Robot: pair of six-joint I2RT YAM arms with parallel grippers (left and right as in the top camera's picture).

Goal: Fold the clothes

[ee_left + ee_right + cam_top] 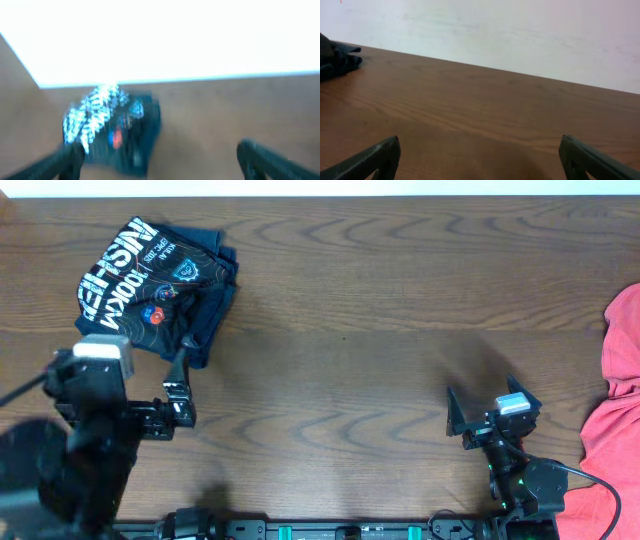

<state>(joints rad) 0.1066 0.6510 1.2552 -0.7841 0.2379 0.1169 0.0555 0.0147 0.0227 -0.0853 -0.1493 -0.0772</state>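
Note:
The black sports shirt (155,285) lies folded into a compact bundle at the far left of the table, white lettering and small logos up. It shows blurred in the left wrist view (115,130) and as a dark edge in the right wrist view (335,60). My left gripper (178,385) is open and empty, just in front of the bundle. My right gripper (485,412) is open and empty over bare wood at the near right. A coral-red garment (615,420) lies at the right edge of the table.
The wooden table (370,300) runs to a white wall at the back. The arm bases stand along the near edge.

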